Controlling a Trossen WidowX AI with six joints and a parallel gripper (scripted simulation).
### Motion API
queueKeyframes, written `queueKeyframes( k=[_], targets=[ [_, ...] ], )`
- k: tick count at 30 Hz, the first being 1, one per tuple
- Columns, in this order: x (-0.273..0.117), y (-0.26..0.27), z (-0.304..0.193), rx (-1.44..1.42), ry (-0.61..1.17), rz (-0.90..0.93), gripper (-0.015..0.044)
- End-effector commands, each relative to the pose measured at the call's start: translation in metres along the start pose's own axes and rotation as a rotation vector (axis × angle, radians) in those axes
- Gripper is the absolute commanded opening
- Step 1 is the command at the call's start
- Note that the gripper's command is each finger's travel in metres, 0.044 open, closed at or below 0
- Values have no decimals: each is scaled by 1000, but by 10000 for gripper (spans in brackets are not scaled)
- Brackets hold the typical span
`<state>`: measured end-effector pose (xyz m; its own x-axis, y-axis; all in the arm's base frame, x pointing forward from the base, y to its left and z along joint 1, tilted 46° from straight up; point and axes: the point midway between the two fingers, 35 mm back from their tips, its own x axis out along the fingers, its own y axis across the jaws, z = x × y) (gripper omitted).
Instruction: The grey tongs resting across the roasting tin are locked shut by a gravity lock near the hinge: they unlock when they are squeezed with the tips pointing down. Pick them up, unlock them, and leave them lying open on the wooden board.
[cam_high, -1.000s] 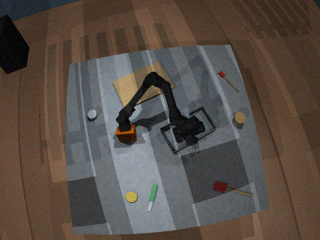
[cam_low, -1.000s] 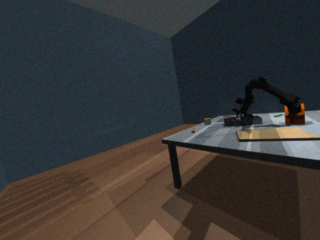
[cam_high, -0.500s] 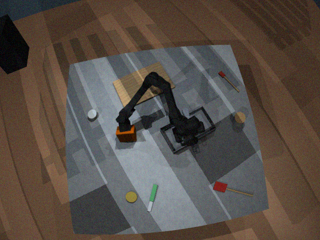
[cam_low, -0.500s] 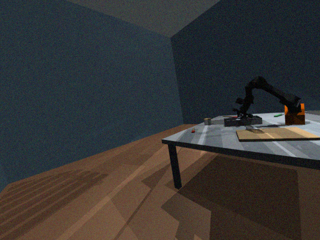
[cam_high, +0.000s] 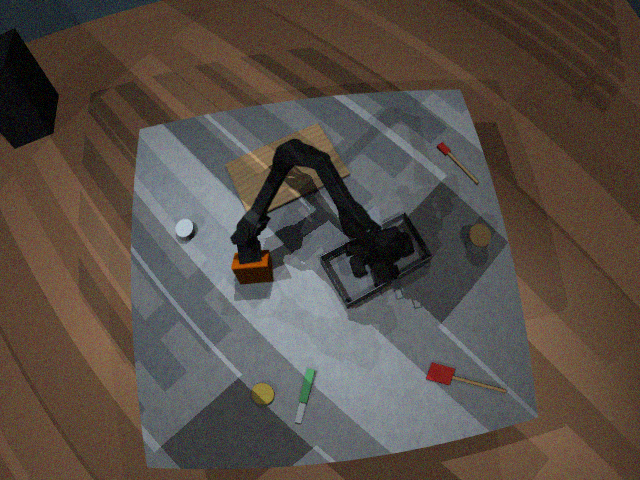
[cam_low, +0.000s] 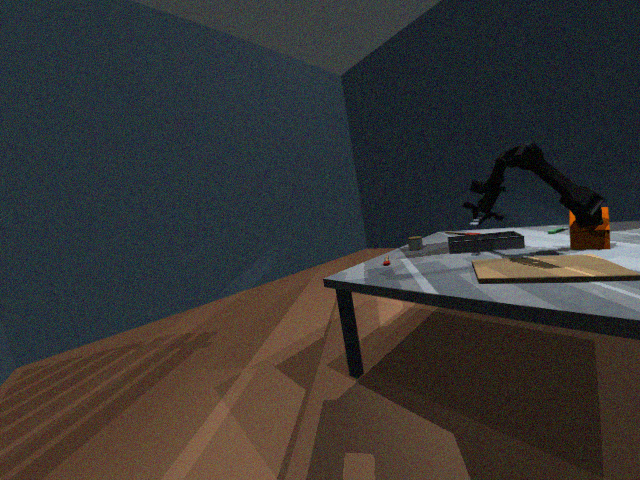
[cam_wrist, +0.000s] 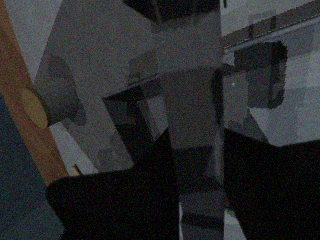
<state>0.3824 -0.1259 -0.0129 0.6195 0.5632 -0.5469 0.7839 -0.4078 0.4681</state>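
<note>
Wrist view: grey tongs (cam_high: 416, 304) (cam_low: 474, 222) (cam_wrist: 194, 105), one pair, running lengthwise between the fingers of the pincer (cam_high: 373, 269) (cam_low: 483, 216) (cam_wrist: 187, 130); hinge and lock indistinct in the gloom, most of their length hidden from above by the arm. Pincer: partly closed, clamped on the tongs, raised over the roasting tin (cam_high: 336, 281) (cam_low: 485, 243) (cam_wrist: 120, 107). Wooden board (cam_high: 248, 180) (cam_low: 568, 266): apart from the tin, on the bench (cam_high: 336, 356) (cam_low: 372, 280) (cam_wrist: 107, 35), partly covered by the arm from above.

Top looks down; exterior, low and farther, shares the table.
</note>
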Motion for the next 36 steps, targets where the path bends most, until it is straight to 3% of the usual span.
queueKeyframes(
  k=[1, 36],
  targets=[
    [-3, 1, -1, -3, 4, 0, -150],
    [8, 7, 11, 3, -26, -325, -150]
  ],
)
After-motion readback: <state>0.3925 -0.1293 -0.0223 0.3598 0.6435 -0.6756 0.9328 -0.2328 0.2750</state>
